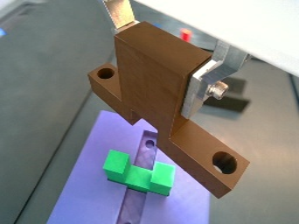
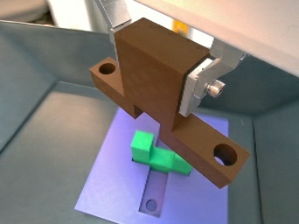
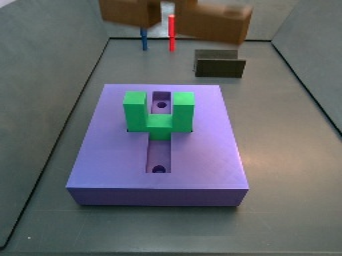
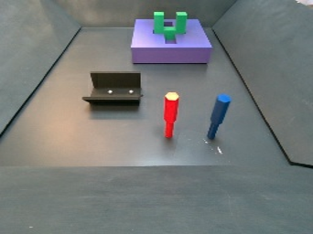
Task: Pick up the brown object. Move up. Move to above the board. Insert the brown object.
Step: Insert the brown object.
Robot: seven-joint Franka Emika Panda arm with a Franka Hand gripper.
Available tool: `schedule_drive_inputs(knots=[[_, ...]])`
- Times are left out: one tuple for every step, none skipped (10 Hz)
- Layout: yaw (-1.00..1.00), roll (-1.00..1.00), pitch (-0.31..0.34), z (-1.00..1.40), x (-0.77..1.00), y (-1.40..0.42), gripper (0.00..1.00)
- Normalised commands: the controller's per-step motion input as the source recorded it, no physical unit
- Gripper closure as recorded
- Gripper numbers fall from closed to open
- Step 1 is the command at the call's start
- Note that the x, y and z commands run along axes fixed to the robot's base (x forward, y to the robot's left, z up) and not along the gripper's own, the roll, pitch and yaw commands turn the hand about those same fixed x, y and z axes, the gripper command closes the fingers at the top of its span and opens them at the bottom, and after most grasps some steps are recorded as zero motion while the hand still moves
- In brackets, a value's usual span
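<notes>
My gripper (image 1: 163, 52) is shut on the brown object (image 1: 152, 79), an orange-brown T-shaped block. The silver fingers (image 1: 201, 87) clamp its stem, and the long bar with a round hole at each end hangs below. It shows the same way in both wrist views (image 2: 146, 83). The purple board (image 1: 93, 175) lies well below it, with a green U-shaped block (image 1: 131, 171) astride its central groove. In a side view the brown object (image 3: 214, 20) hangs at the frame's top edge, high over the far side of the board (image 3: 114, 150). The gripper is out of both side views.
The dark fixture (image 4: 113, 89) stands on the grey floor away from the board (image 4: 171, 50). An upright red peg (image 4: 171, 114) and an upright blue peg (image 4: 219, 116) stand near it. Grey walls enclose the floor.
</notes>
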Motion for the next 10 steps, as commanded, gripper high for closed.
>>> schedule_drive_inputs(knots=[[-1.0,0.12,0.0,-0.7,0.0,-0.03,1.0],[-1.0,0.07,0.001,-0.58,0.0,-0.01,1.0],[-1.0,0.0,-0.009,-0.53,0.0,0.0,1.0],[-1.0,-0.06,-0.113,-0.35,0.0,0.0,1.0],[-1.0,-0.09,-0.157,-0.29,0.0,-0.02,1.0],[-1.0,-0.09,-0.159,-0.29,0.0,-0.02,1.0],[-1.0,-0.09,-0.159,-0.29,0.0,-0.02,1.0],[-1.0,-0.09,-0.156,-0.29,0.0,-0.02,1.0],[-1.0,-0.11,-0.141,-0.2,0.0,-0.04,1.0],[-1.0,-0.09,-0.091,-0.11,0.0,-0.05,1.0]])
